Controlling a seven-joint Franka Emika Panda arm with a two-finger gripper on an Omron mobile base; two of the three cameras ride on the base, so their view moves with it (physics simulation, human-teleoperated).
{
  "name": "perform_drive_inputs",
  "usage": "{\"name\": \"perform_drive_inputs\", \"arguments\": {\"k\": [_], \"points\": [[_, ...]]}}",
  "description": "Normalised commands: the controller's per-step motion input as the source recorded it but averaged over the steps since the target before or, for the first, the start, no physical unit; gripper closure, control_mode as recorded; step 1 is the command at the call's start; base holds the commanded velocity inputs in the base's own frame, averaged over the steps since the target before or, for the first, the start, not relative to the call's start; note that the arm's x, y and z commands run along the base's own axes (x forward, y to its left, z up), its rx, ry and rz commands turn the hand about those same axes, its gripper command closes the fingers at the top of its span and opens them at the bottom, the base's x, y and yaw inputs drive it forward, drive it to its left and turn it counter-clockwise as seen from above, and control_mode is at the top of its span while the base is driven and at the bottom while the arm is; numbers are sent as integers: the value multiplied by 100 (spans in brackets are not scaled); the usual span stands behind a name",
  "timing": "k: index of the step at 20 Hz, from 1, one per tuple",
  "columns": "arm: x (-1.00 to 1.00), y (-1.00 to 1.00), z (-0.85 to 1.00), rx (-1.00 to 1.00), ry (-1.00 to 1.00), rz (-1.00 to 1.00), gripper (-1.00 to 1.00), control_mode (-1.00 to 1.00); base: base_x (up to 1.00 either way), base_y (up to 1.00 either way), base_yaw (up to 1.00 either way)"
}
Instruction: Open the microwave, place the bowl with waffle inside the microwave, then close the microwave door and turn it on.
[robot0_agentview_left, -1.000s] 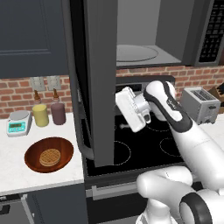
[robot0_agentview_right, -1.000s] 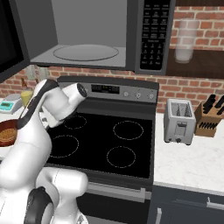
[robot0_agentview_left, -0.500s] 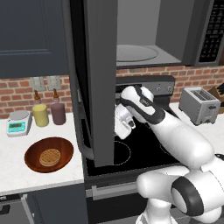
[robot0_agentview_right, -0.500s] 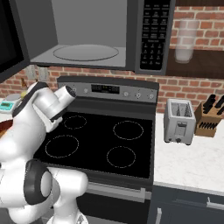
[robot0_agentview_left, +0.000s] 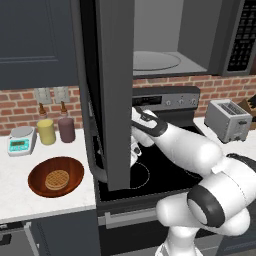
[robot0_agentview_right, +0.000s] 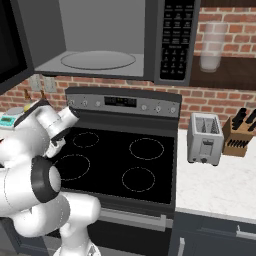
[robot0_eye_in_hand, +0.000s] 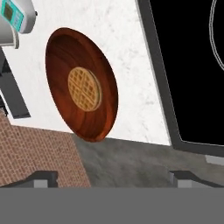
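While microwave door (robot0_agentview_left: 112, 90) open; bowl (robot0_eye_in_hand: 83, 85) counter-bound

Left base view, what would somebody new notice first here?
First, the microwave door, swung wide open and hanging over the stove, baring the pale inside of the microwave and its glass turntable. Then the bowl with a waffle in it, on the white counter left of the stove. The white arm reaches low behind the door, toward the bowl's side.
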Motion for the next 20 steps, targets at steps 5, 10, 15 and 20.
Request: {"name": "perform_drive_inputs", "arguments": {"k": [5, 10, 15, 20], "points": [[10, 35, -27, 0, -9, 2, -100, -100, 0, 0, 0], [20, 34, -27, 0, -14, 0, -100, -100, 0, 0, 0], [25, 34, -36, -3, -13, 0, -100, -100, 0, 0, 0], [15, 28, -25, -2, -3, 0, -100, -100, 0, 0, 0]]}}
